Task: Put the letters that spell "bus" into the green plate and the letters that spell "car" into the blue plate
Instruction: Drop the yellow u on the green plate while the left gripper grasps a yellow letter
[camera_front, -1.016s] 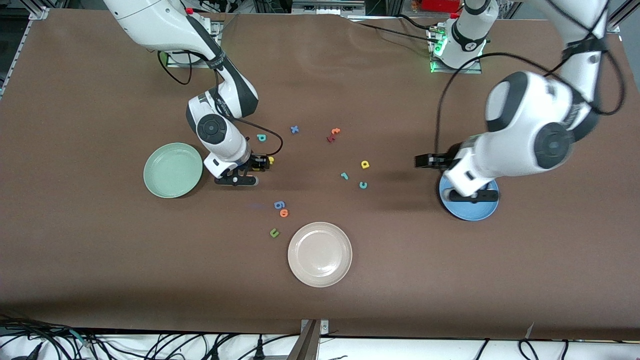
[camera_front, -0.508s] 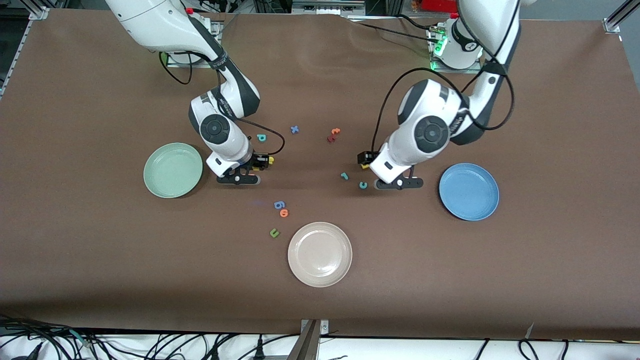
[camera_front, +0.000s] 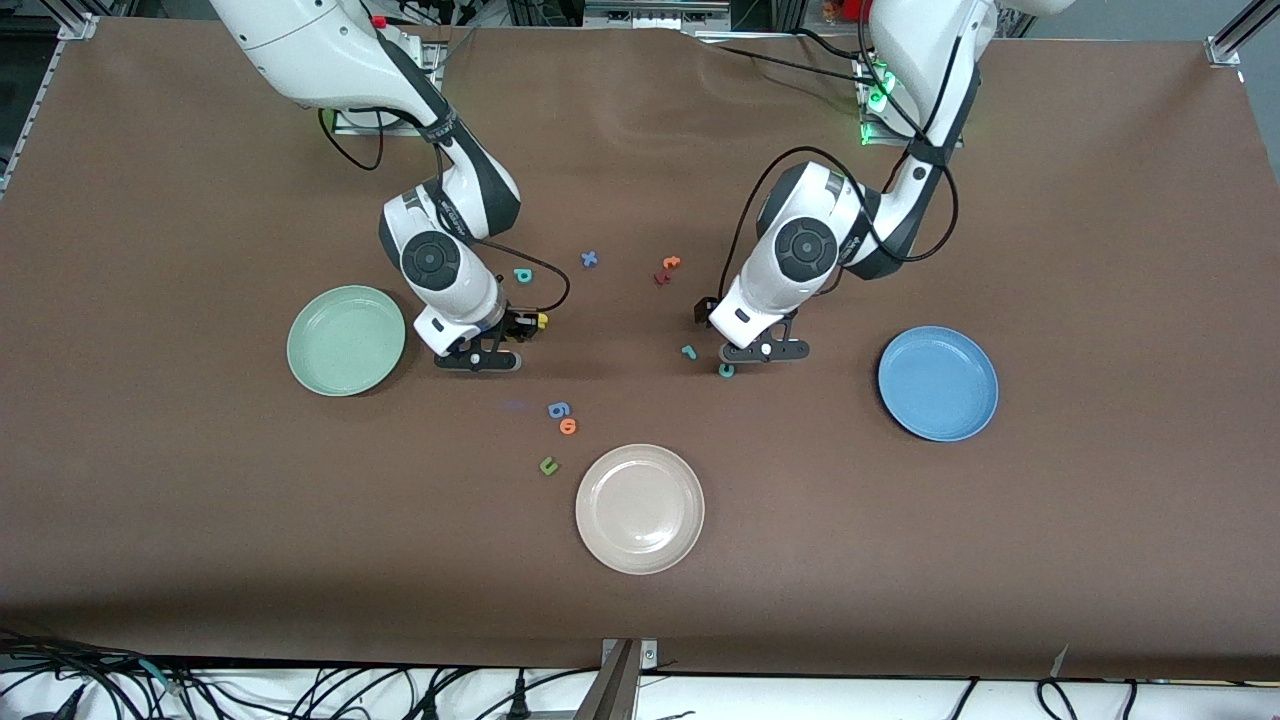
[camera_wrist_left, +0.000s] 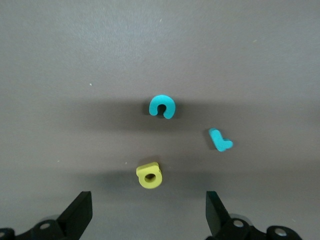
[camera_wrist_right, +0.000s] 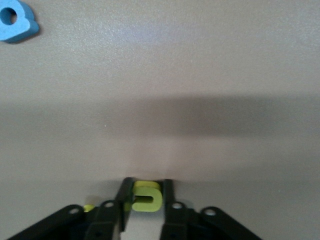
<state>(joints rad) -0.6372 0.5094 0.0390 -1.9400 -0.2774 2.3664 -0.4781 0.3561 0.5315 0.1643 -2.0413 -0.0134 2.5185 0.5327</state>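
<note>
Brown tabletop holds the green plate (camera_front: 346, 340) empty at the right arm's end, and just beside it the right gripper (camera_wrist_right: 145, 200) pinches a yellow s (camera_wrist_right: 146, 196) at the cloth. Over the yellow a (camera_wrist_left: 149, 175), teal c (camera_wrist_left: 162, 106) and teal r (camera_wrist_left: 220, 140), the left gripper (camera_wrist_left: 145, 220) hangs spread wide, holding nothing. Empty too, the blue plate (camera_front: 938, 383) sits at the left arm's end.

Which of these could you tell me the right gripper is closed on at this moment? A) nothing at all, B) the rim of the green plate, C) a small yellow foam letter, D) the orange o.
C: in the right wrist view the right gripper has its fingers pressed against both sides of a small yellow letter, down at the table beside the green plate.
</note>
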